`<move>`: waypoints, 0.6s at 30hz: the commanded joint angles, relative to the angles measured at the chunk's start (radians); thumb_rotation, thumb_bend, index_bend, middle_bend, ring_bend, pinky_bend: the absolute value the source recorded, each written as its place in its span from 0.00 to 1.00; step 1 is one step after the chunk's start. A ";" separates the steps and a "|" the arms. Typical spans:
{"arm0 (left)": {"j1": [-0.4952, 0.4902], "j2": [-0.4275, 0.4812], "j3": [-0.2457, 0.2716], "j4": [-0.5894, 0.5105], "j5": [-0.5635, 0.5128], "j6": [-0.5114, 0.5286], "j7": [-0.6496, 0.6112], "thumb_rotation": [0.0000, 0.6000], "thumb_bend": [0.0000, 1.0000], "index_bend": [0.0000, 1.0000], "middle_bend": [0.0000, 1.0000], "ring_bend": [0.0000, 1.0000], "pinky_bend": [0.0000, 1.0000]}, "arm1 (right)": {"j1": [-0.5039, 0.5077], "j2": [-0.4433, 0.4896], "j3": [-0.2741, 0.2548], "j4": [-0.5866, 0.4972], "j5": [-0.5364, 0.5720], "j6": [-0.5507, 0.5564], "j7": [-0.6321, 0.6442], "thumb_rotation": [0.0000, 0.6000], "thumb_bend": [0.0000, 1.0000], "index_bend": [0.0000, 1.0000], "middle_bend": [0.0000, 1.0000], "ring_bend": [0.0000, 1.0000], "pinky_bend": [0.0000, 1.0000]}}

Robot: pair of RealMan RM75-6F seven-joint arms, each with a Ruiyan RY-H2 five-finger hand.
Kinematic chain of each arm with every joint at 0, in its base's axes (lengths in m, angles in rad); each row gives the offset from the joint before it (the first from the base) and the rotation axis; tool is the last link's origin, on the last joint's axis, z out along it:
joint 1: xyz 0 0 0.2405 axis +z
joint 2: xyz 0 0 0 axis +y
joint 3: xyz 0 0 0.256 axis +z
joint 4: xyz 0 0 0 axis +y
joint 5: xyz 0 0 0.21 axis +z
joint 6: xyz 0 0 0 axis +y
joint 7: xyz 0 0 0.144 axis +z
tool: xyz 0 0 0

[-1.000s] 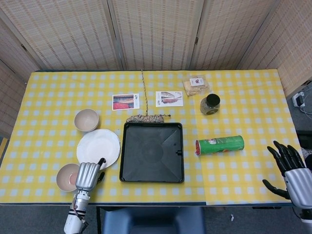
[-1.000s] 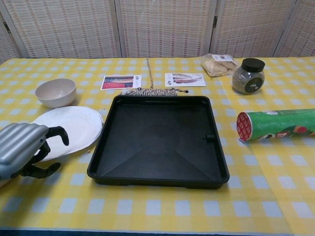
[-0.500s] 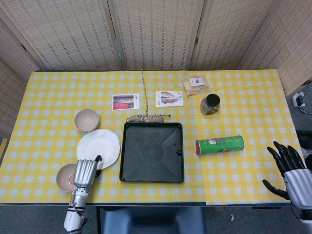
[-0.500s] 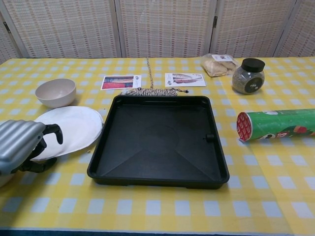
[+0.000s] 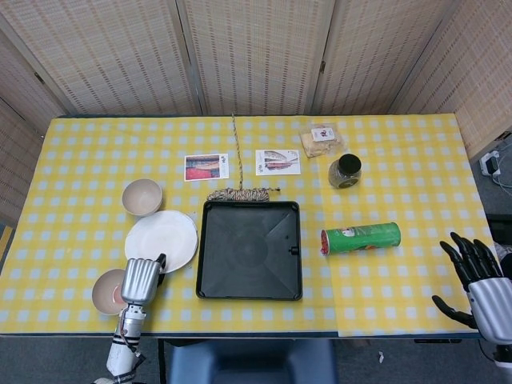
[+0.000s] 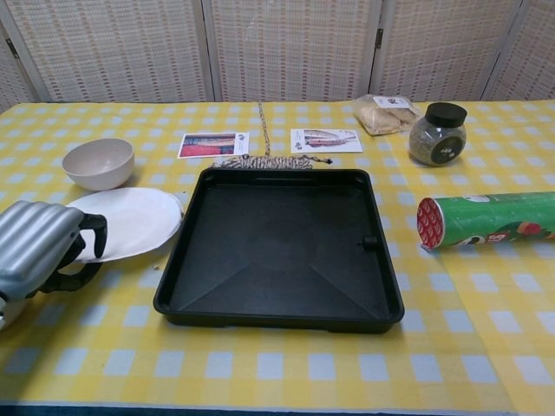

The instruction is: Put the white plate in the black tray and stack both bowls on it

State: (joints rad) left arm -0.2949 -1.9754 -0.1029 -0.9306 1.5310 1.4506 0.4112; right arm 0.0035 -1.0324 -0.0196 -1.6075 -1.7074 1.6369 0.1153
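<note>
One left hand (image 6: 39,251), fingers now pinching the round white plate's (image 6: 130,223) near rim and raising it slightly, has begun the lift toward the square black plastic tray (image 6: 279,247), while the right hand (image 5: 480,282) idles with fingers spread, holding nothing.

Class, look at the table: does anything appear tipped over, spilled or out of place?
Yes: the green chip can lies on its side to the right of the black tray, not upright. Nothing is spilled, and the grey bowl sits upright.

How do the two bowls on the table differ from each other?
The far bowl stands fully in view beyond the white plate, while the near bowl sits at the table's front edge, partly hidden by the left hand. The far bowl looks cream inside; the near one looks pinkish. Both are upright and outside the black tray.
</note>
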 commanded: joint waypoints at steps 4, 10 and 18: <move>-0.006 -0.009 0.013 0.028 0.026 0.041 -0.027 1.00 0.50 0.65 1.00 1.00 1.00 | 0.001 -0.002 -0.001 -0.002 -0.002 -0.005 -0.006 1.00 0.24 0.00 0.00 0.00 0.00; 0.001 0.017 0.021 -0.009 0.054 0.098 -0.017 1.00 0.51 0.65 1.00 1.00 1.00 | 0.002 -0.005 -0.003 -0.003 -0.005 -0.009 -0.015 1.00 0.24 0.00 0.00 0.00 0.00; 0.017 0.098 0.031 -0.190 0.098 0.174 0.041 1.00 0.51 0.66 1.00 1.00 1.00 | 0.000 -0.010 -0.008 -0.006 -0.020 -0.007 -0.029 1.00 0.24 0.00 0.00 0.00 0.00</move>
State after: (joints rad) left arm -0.2838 -1.9066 -0.0755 -1.0657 1.6132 1.6026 0.4266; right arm 0.0040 -1.0418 -0.0271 -1.6134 -1.7258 1.6295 0.0873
